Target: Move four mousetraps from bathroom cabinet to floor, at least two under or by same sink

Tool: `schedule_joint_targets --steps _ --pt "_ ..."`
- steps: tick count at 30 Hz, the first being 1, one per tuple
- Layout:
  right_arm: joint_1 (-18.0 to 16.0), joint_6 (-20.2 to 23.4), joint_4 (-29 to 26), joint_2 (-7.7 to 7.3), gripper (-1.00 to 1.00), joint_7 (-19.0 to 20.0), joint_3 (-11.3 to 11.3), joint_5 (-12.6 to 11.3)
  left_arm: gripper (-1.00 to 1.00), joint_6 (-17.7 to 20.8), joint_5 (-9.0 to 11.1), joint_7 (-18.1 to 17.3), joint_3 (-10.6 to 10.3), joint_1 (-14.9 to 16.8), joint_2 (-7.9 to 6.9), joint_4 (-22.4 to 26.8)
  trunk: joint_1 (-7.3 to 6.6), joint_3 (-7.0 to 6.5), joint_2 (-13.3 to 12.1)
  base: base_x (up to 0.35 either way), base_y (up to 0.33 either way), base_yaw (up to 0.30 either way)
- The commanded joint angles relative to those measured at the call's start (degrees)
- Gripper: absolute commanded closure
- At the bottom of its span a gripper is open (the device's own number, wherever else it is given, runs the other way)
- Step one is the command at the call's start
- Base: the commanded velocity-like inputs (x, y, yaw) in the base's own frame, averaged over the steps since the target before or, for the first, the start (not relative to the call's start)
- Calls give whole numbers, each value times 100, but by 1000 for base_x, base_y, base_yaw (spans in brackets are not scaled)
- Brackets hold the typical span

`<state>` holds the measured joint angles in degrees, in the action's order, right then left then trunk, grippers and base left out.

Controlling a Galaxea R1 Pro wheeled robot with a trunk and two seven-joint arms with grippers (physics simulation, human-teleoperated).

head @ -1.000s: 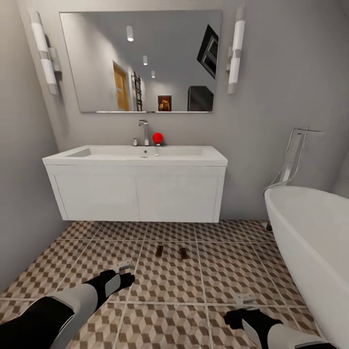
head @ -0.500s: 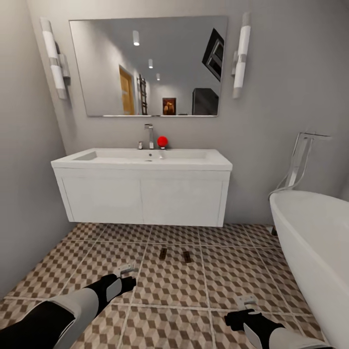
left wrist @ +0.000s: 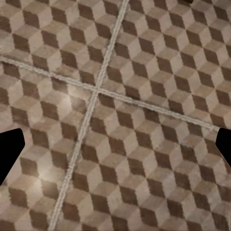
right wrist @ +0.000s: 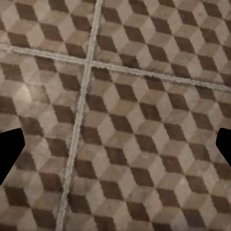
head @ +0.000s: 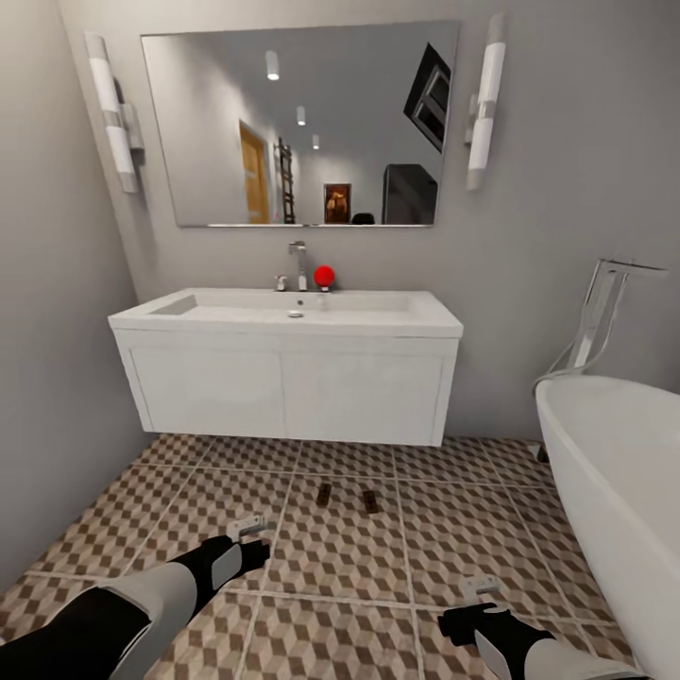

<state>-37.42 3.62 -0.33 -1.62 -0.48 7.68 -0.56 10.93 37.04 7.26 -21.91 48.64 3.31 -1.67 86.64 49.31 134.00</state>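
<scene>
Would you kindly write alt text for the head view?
Two small brown mousetraps lie on the cube-patterned tile floor before a white wall-hung sink. Both black grippers, left and right, hover low with nothing visible in them; a white bathtub stands right.

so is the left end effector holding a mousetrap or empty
Empty: the left end effector has its fingers wide apart with bare bathroom floor between them.

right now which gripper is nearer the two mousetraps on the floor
Left. The left gripper hangs just short of the left mousetrap, off to its left. The right gripper sits farther back, right of the other mousetrap.
</scene>
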Motion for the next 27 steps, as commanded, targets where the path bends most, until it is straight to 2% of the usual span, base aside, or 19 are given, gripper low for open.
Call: schedule_joint_targets --steps 1,27 --pt "-3 29 -3 -2 -100 -5 43 -6 -100 12 50 11 -49 6 5 -8 -24 -3 -39 0 0 67" --pt "0 200 -3 -5 -100 29 40 -14 -100 15 49 13 -50 -1 28 -14 -595 -232 -1082 0 0 48"
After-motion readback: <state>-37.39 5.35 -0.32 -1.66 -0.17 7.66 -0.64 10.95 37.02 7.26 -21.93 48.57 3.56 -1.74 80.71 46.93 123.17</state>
